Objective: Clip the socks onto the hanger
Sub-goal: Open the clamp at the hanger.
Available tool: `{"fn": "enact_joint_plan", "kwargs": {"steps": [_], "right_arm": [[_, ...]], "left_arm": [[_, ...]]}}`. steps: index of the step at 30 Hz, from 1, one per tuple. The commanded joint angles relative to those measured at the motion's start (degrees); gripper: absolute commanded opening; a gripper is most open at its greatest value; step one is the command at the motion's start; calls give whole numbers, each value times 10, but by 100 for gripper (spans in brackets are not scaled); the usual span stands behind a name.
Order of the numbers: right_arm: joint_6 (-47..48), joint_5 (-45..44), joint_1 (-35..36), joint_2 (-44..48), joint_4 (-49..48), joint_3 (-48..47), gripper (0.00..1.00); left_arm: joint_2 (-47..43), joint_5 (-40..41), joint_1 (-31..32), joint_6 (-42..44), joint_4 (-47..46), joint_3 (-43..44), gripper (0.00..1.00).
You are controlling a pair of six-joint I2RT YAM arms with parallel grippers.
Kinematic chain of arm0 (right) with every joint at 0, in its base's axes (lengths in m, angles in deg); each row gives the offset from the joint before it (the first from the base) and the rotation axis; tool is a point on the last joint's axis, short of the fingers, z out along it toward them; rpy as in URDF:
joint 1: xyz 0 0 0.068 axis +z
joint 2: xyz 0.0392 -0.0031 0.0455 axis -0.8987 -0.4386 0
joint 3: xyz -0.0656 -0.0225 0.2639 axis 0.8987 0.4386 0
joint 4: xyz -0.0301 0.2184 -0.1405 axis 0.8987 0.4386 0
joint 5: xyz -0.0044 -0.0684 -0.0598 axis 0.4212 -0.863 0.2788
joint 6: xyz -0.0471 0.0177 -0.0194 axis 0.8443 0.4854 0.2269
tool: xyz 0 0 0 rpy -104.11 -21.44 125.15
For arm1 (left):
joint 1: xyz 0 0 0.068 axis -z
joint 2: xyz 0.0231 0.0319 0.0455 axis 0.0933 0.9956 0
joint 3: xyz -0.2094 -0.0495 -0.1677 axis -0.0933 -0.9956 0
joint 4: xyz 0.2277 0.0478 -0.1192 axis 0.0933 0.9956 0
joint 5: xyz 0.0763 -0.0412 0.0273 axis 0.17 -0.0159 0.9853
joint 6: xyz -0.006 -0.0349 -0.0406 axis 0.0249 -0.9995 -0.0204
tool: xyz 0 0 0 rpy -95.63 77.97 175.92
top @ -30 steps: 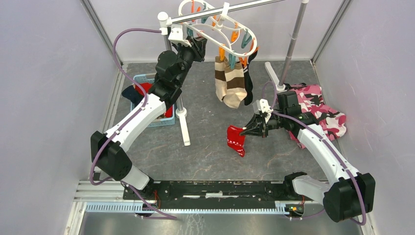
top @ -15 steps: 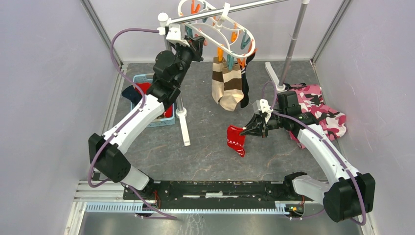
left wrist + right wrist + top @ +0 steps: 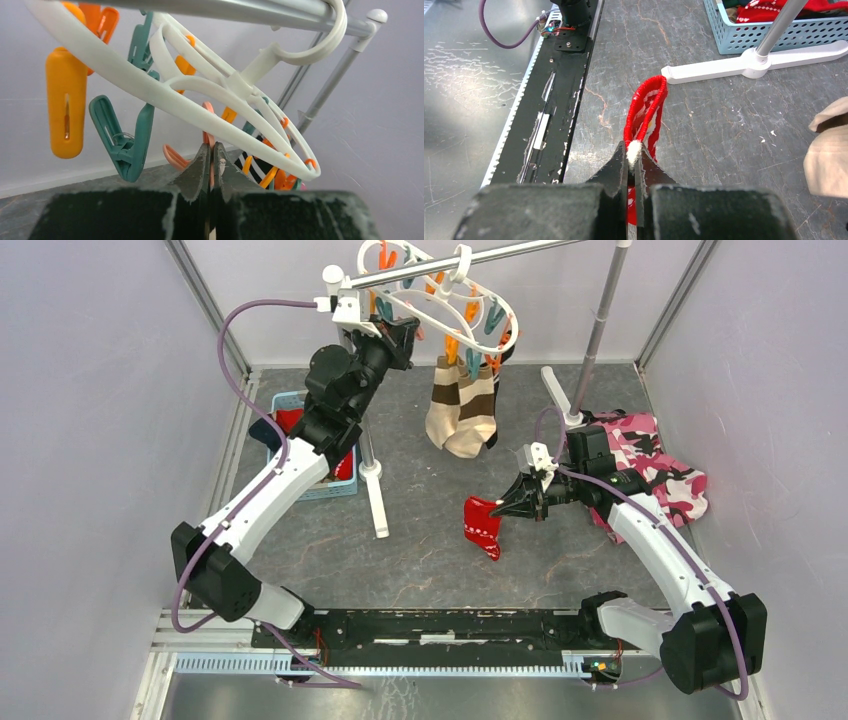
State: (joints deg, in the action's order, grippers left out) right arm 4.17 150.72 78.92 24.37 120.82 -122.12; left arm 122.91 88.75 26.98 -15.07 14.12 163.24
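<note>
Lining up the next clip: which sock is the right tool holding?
The red sock, pinched in the shut right tool. The striped pair hangs from the hanger; others sit in the blue basket.

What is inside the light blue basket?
The basket holds a red sock with white pattern and a dark sock at its left edge. The left arm covers its middle from above, so anything else inside cannot be seen.

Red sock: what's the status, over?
Left claw shut on pink clip under hanger. Right claw shut on red sock. Striped socks hang from hanger.
</note>
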Motion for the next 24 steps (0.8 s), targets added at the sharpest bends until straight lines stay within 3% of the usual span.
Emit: {"fn": "enact_joint_plan", "kwargs": {"steps": [1, 12, 24], "right_arm": [[8, -3, 0, 8, 5, -26, 0], [15, -20, 0, 8, 16, -35, 0], [3, -27, -8, 15, 11, -36, 0]], "left_arm": [[-22, -38, 13, -41, 0, -9, 4], [-47, -23, 76, -60, 1, -46, 4], [-13, 47, 160, -59, 3, -21, 4]]}}
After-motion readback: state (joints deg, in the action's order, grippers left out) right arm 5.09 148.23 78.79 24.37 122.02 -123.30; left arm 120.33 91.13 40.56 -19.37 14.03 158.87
